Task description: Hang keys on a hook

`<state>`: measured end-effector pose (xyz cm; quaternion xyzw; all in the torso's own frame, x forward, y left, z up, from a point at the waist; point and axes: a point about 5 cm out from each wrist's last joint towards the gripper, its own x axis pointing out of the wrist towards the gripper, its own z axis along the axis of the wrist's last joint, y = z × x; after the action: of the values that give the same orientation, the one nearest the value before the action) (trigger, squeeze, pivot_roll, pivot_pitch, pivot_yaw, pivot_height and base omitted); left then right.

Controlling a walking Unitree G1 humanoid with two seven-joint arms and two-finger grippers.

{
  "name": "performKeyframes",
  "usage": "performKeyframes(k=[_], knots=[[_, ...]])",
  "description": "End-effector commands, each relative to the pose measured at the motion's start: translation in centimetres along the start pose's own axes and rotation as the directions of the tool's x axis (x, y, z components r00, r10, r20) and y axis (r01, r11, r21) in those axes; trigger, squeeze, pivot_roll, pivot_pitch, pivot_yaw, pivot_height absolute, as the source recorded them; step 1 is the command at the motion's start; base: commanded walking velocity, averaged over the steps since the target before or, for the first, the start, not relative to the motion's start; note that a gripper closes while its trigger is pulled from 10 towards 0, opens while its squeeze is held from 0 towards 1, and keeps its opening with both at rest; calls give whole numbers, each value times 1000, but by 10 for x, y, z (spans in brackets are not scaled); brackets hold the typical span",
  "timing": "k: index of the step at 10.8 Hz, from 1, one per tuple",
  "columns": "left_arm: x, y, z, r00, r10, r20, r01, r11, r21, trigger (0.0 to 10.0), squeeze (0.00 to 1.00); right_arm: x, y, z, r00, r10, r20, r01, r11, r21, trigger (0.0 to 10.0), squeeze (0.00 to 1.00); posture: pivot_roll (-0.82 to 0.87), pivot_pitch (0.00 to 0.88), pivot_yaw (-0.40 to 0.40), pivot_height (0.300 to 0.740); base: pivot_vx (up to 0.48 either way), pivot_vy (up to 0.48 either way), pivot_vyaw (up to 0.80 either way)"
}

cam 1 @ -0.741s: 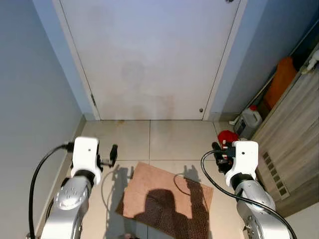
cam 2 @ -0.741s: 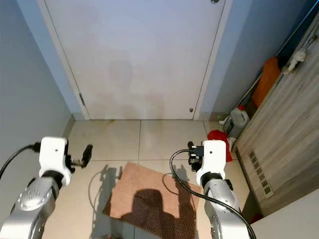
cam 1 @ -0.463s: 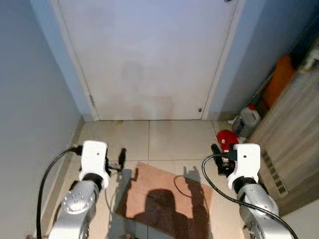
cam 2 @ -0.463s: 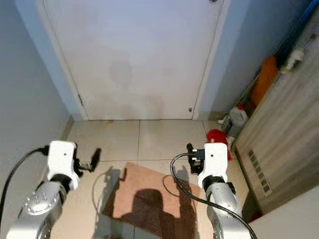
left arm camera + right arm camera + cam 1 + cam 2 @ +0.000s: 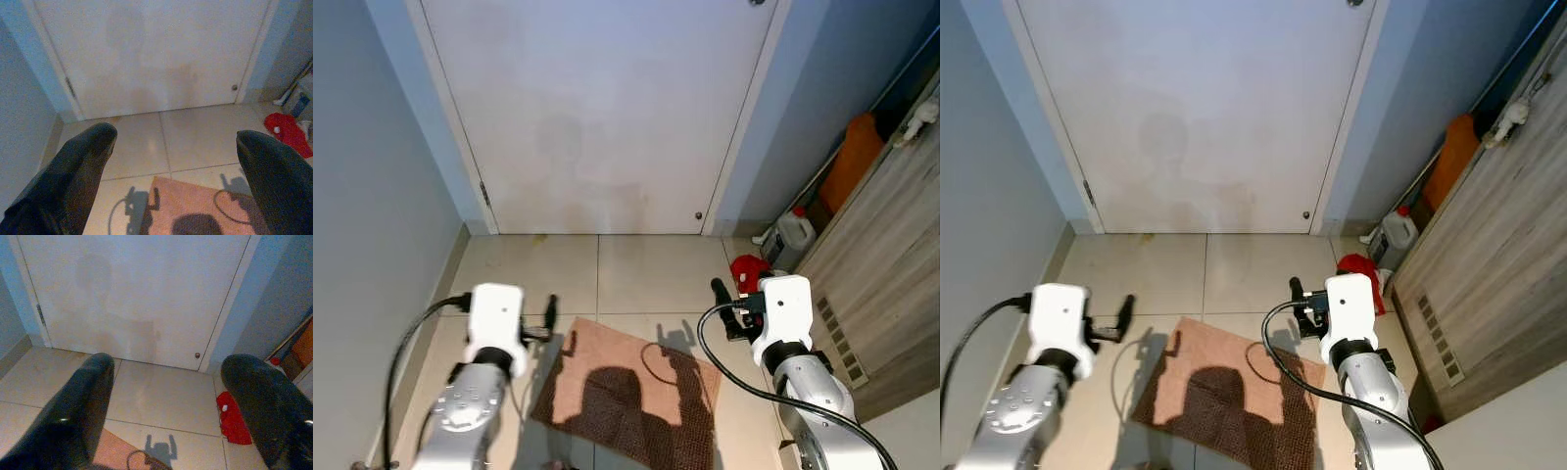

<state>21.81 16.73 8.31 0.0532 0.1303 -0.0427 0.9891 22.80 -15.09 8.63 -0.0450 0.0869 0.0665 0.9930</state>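
Both my left end effector [image 5: 171, 147] and right end effector [image 5: 164, 382] are spread, empty; white door [image 5: 597, 108] ahead, brown mat [image 5: 626, 392] below.

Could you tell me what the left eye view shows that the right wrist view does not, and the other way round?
The left eye view takes in both arms, the left gripper, the right gripper, the brown mat, the white jug and the wooden cabinet. The right wrist view gives a close look along that gripper's two spread fingers, with nothing between them. Both show the white door, the tiled floor and the red object near the corner.
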Motion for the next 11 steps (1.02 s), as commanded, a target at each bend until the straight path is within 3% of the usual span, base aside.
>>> performKeyframes(k=[1, 4, 6, 7, 8, 9, 11], knots=[[2, -2, 5, 1000, 4, 26, -4, 1000, 11, 10000, 1000, 0, -6, -2, 1000, -23, -1, 23, 1000, -9, 10000, 1000, -34, 0, -10, 740, 0, 0, 0], [10, 1, 11, 999, 1, 47, -2, 1000, 4, 10000, 1000, 3, -1, 6, 999, -36, 38, 35, 999, 8, 10000, 1000, -110, 0, 36, 740, 0, 0, 0], [17, -2, 13, 999, -9, 45, 8, 1000, 23, 10000, 1000, 4, 3, 12, 998, 10, 62, -9, 1000, -15, 10000, 1000, -112, 0, 30, 740, 0, 0, 0], [21, -6, 21, 998, -27, 65, 26, 1000, 18, 10000, 1000, 8, -2, 19, 996, -21, 82, 22, 1000, -7, 10000, 1000, -110, 0, 21, 740, 0, 0, 0], [26, -6, 30, 995, -4, 95, 8, 999, -48, 10000, 204, 12, -10, 26, 989, -99, 111, 94, 994, 55, 10000, 0, -116, 0, 23, 740, 0, 0, 0], [27, -6, 31, 994, -10, 105, 18, 997, -74, 10000, 0, 16, -15, 26, 988, -123, 93, 122, 992, 24, 10000, 0, -116, 0, 21, 740, 0, 0, 0], [24, -1, 21, 997, 8, 77, -5, 999, -36, 10000, 0, 17, -18, 14, 997, -80, 12, 80, 996, -36, 10000, 0, -107, 0, 6, 740, 0, 0, 0]])
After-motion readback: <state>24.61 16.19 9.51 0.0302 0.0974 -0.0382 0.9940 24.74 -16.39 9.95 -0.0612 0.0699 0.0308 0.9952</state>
